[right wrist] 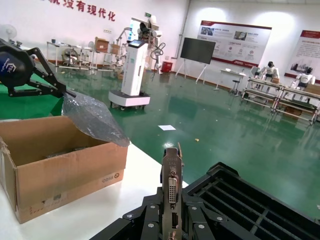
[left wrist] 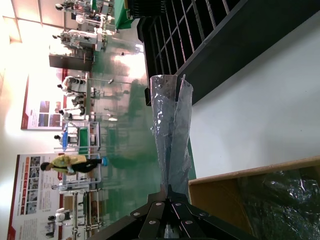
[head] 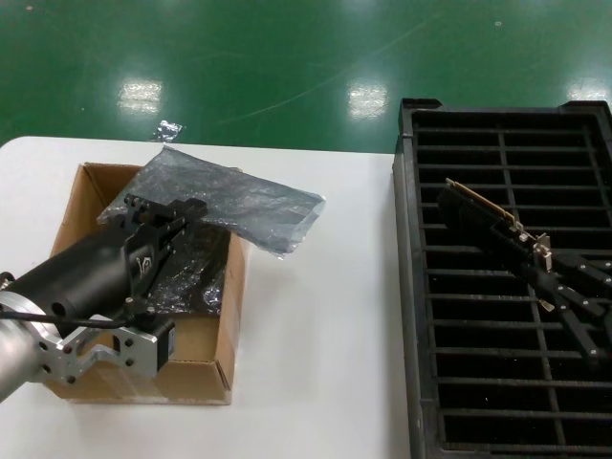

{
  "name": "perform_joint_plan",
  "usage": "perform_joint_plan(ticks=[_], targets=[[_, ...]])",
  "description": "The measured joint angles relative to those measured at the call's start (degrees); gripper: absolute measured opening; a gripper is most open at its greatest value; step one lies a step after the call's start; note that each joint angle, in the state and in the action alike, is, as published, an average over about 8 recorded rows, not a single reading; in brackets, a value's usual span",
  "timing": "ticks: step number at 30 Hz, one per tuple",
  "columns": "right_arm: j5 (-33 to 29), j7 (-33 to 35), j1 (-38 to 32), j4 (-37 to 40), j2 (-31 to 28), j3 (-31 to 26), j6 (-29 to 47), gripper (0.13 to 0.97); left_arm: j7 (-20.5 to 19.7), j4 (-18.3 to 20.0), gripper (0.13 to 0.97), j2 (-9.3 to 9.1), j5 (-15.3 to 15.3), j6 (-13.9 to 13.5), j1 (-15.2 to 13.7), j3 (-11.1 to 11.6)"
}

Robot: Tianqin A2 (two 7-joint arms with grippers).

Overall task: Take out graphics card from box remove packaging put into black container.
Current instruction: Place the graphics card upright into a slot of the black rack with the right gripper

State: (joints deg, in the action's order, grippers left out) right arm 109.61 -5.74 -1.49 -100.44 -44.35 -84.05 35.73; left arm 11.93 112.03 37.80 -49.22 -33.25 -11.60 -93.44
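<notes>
Grey-blue and shiny at the left side: pinching the packaging [head: 239, 201] by its near end with the left gripper [head: 182, 212], fingers pressed together on the plastic. Holding the bag out flat over the far right corner of the box [head: 206, 368], with its free end reaching past the box wall and hanging above the white table [head: 325, 335]. Showing, in the left wrist view, the same packaging [left wrist: 171, 130] edge-on, sticking straight out from the left gripper [left wrist: 170, 190], with the box [left wrist: 220, 192] just beside it and the black container [left wrist: 200, 50] well beyond. Leaving more dark crinkled plastic [head: 191, 277] lying inside the box, under the left arm.

Clamping the graphics card [head: 478, 206] at the right side with the right gripper [head: 535, 260], fingers closed on the bracket end. Keeping the card out of the box and out of the bag, slanted over the middle rows of the black container [head: 406, 287], board end pointing away toward the far left of the tray. Not showing clearly whether the card is touching the slats. Presenting, in the right wrist view, the graphics card [right wrist: 171, 175] with its silver bracket upright and its white port facing the camera, squeezed in the right gripper [right wrist: 172, 210], above the black container [right wrist: 240, 195], with the box [right wrist: 65, 165] and the packaging [right wrist: 92, 117] well apart across the table.
</notes>
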Motion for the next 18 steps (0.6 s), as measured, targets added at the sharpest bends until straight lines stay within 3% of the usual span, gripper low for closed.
perform_joint_plan(ticks=[6, 11, 18], targets=[[-2.7, -1.1, -2.4, -0.1, 0.4, -2.4, -2.0, 0.191, 0.0, 0.0, 0.138, 0.0, 0.0, 0.0, 0.0, 0.0], [-9.0, -4.4, -6.8, -0.8, -0.3, -6.6, -3.7, 0.191, 0.0, 0.0, 0.138, 0.0, 0.0, 0.0, 0.0, 0.0], [-18.9, -13.1, -14.9, -2.1, -6.1, -11.9, 2.5, 0.191, 0.0, 0.0, 0.138, 0.0, 0.0, 0.0, 0.0, 0.0]])
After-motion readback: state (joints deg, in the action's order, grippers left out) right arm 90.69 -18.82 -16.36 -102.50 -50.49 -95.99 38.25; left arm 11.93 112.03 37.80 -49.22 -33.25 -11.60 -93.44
